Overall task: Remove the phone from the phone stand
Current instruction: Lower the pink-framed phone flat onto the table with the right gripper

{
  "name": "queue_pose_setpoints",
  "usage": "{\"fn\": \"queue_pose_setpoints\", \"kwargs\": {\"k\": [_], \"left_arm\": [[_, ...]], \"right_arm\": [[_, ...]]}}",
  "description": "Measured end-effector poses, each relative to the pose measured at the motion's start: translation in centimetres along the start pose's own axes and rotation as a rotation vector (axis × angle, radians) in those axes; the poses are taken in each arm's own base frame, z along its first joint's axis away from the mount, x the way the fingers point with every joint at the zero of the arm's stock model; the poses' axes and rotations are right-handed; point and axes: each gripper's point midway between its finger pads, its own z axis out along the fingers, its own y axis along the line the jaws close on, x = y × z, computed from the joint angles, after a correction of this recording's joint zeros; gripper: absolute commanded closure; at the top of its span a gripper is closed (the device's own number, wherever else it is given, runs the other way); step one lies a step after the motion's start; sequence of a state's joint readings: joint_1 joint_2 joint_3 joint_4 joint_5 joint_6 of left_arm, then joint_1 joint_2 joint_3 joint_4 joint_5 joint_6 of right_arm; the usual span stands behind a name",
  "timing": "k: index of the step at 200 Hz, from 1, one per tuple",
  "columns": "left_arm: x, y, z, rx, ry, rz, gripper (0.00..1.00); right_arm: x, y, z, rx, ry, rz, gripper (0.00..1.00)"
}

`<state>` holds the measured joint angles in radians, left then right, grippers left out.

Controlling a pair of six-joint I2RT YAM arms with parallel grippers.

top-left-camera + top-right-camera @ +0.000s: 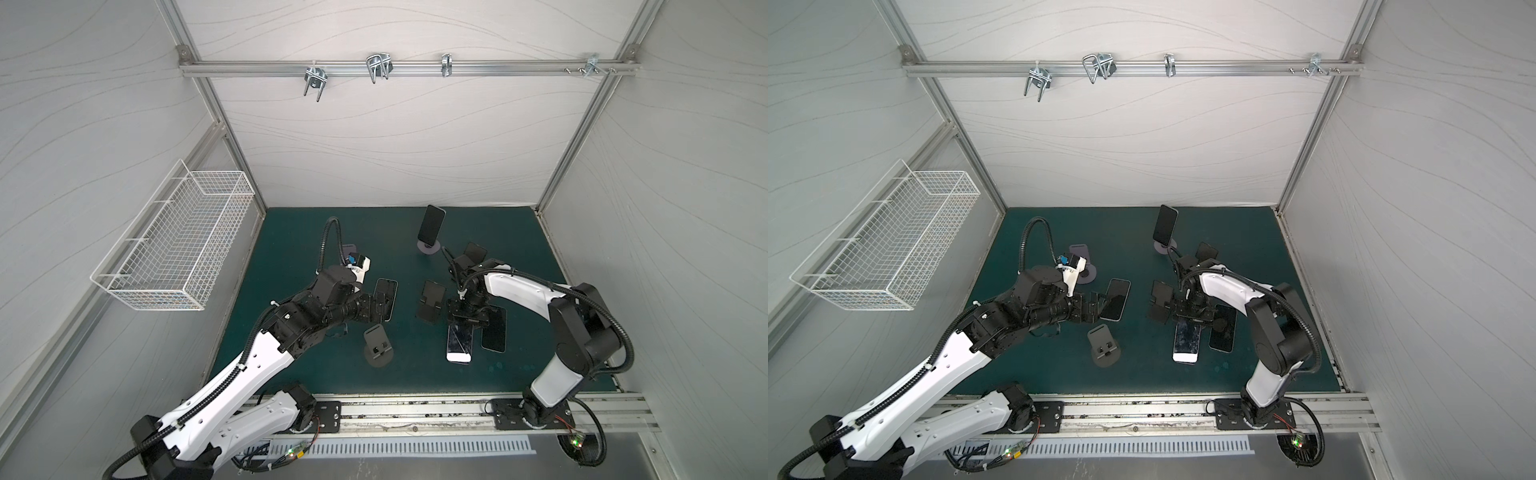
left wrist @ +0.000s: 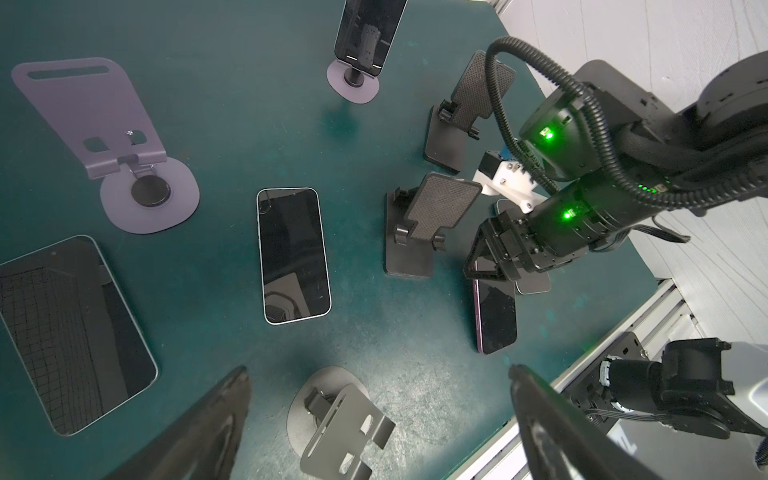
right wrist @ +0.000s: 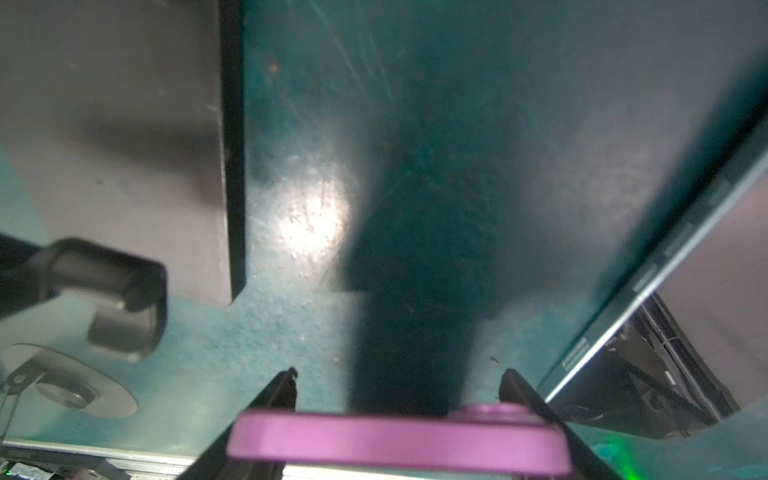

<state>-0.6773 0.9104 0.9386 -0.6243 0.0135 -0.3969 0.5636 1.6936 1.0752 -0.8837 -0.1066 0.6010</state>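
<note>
My right gripper (image 3: 398, 372) is shut on the edges of a purple phone (image 3: 395, 440). In both top views this phone (image 1: 459, 345) slants down from the gripper (image 1: 462, 327) toward the green mat, just right of an empty black folding stand (image 1: 432, 301). I cannot tell whether its low end touches the mat. At the back, another phone (image 1: 431, 224) stands upright on a purple round-based stand (image 1: 429, 248). My left gripper (image 2: 379, 370) is open and holds nothing. It hovers over the mat above a grey metal stand (image 2: 340, 419), with a flat phone (image 2: 293, 253) ahead of it.
A dark phone (image 1: 494, 330) lies flat right of the held one. A second black stand (image 1: 473, 251) and an empty purple stand (image 2: 108, 137) sit further back. Another phone (image 2: 70, 332) lies beneath the left arm. A white wire basket (image 1: 174, 245) hangs on the left wall.
</note>
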Motion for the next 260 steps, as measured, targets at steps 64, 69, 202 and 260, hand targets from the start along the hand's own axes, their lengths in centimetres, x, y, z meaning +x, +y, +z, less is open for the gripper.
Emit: {"fn": "queue_pose_setpoints", "kwargs": {"k": [64, 69, 202, 260], "left_arm": [[0.11, 0.11, -0.02, -0.005, 0.004, 0.001, 0.02], [0.11, 0.11, -0.02, -0.005, 0.004, 0.001, 0.02], [0.14, 0.12, 0.03, -0.006, 0.006, 0.004, 0.02], [0.09, 0.10, -0.05, -0.005, 0.002, 0.003, 0.02]], "right_arm": [[-0.19, -0.08, 0.71, 0.014, 0.021, 0.002, 0.21], [-0.20, -0.09, 0.72, 0.014, 0.021, 0.001, 0.20], [-0.23, -0.11, 0.69, 0.016, 0.019, -0.002, 0.09], [-0.30, 0.12, -0.01, 0.004, 0.003, -0.005, 0.05]]}}
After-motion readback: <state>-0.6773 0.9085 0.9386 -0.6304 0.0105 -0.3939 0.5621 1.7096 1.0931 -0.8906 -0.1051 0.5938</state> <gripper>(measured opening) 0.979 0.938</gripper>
